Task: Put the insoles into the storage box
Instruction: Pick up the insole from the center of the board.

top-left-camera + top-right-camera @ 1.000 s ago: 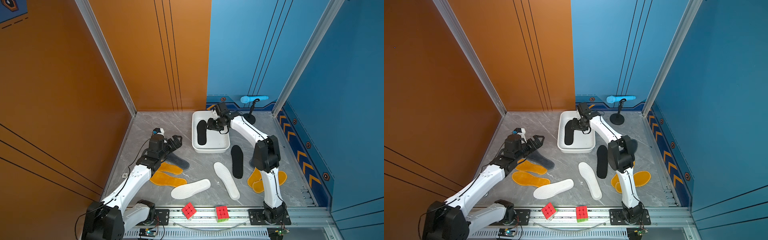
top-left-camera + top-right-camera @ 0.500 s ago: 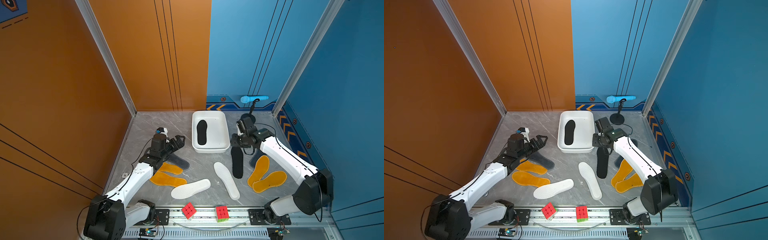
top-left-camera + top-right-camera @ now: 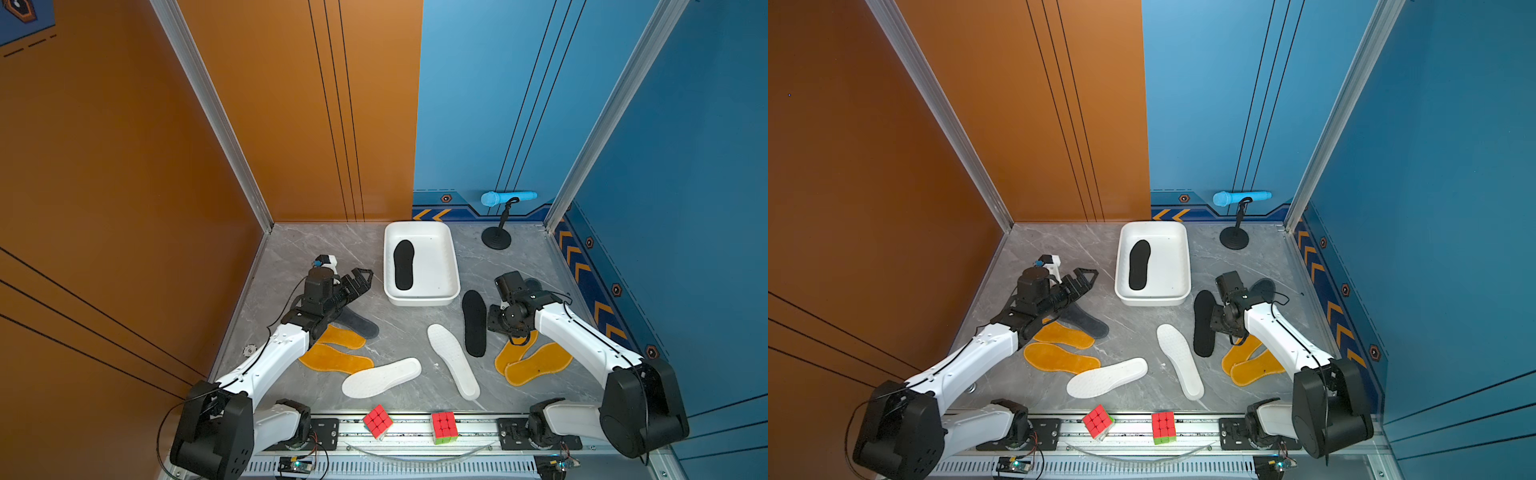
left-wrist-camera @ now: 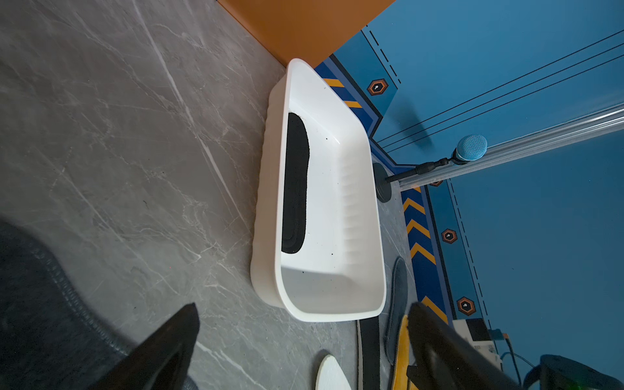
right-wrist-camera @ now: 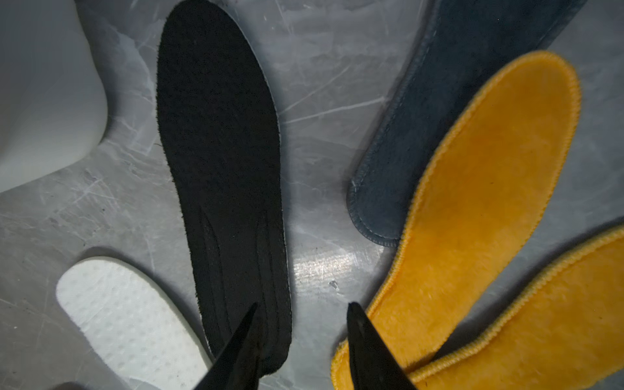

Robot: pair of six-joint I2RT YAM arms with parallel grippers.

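Note:
The white storage box (image 3: 436, 266) (image 3: 1169, 266) stands at the back middle with one black insole (image 3: 404, 264) (image 4: 295, 182) lying in it. A second black insole (image 3: 474, 323) (image 5: 219, 169) lies on the table to the right of the box. My right gripper (image 5: 303, 305) hangs open low over this insole's near end. One finger is above the insole, the other above an orange insole (image 5: 472, 189). My left gripper (image 3: 359, 278) (image 4: 303, 307) hovers wide open and empty left of the box, above a dark grey insole (image 3: 359, 323).
Two orange insoles (image 3: 336, 359) lie front left and two (image 3: 538, 365) under my right arm. Two white insoles (image 3: 381, 377) (image 3: 453, 360) lie at the front middle. Another dark grey insole (image 5: 439, 118) lies beside my right wrist. A microphone stand (image 3: 496, 240) is at the back right, with cubes (image 3: 378, 420) on the rail.
My right arm has swung away from the box, back toward the front right, and come down over the black insole on the table. The left arm has shifted only slightly.

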